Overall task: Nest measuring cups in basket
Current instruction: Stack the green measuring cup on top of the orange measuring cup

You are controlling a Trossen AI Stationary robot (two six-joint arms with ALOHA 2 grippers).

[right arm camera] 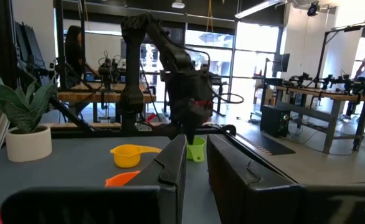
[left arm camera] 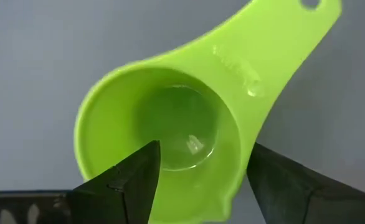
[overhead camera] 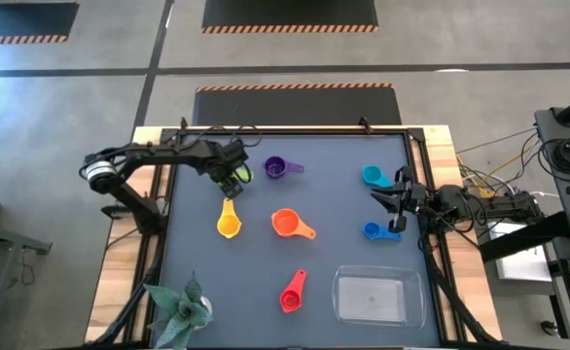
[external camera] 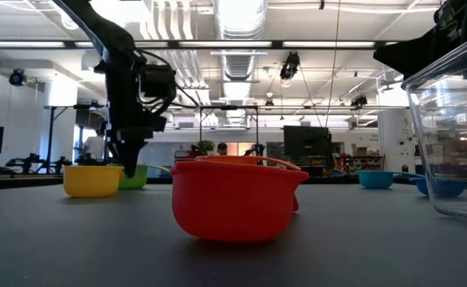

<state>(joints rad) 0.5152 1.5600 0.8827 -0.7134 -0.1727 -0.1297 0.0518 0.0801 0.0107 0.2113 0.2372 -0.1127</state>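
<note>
One finger (left arm camera: 126, 183) inside green cup (left arm camera: 170, 134); bowl edge cut off.

The high view looks straight down on the whole tabletop (overhead camera: 266, 282). The low view sits at its surface, level, nearest the red cup (external camera: 233, 199). The left wrist view hangs close above the green cup (left arm camera: 170, 130), which the right wrist view sees from far across.
</note>
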